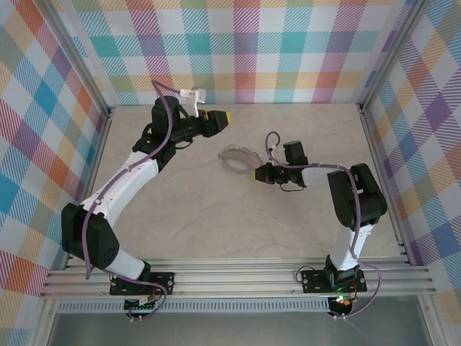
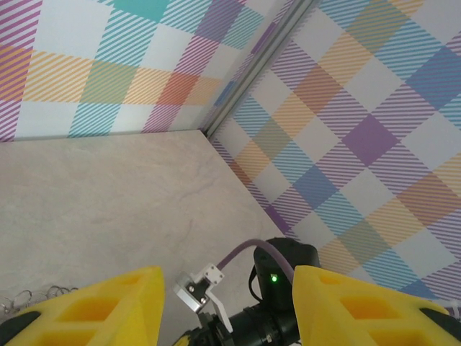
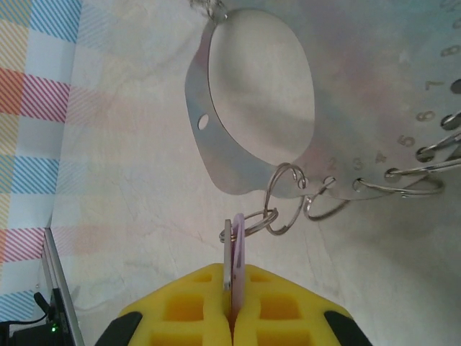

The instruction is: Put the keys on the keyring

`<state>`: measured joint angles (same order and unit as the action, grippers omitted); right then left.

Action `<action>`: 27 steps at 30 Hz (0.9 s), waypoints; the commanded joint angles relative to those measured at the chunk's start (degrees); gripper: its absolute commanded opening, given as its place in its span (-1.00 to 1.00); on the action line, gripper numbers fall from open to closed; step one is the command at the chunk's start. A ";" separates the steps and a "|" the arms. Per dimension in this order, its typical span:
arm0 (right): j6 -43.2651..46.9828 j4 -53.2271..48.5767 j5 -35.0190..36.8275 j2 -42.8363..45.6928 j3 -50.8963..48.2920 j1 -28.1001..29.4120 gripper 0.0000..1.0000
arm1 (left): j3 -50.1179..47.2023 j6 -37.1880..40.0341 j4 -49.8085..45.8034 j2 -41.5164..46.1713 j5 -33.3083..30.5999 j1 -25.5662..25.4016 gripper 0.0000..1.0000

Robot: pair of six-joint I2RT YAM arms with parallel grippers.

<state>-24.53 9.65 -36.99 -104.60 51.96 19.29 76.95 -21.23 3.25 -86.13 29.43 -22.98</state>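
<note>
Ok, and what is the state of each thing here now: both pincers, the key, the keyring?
left pincer: open, nothing between its fingers.
right pincer: shut on the key.
key: clamped edge-on; its split ring appears linked to a ring on the keyring.
keyring: lying flat on the table, with wire rings through its numbered holes.

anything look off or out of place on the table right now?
Nothing spilled or damaged. The keyring lies flat on the table; the right gripper is shut on the key at its rim. Only oddity: the left gripper is open, holding nothing, aimed at the wall corner.
</note>
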 commanded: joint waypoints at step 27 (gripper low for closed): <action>4.78 -9.60 50.21 32.86 -4.77 -11.28 0.99 | -30.19 21.62 9.62 23.09 -42.18 4.36 1.00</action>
<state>-23.22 -4.05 1.43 -70.91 48.84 8.32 48.82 -5.28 9.32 -65.14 -5.65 -21.52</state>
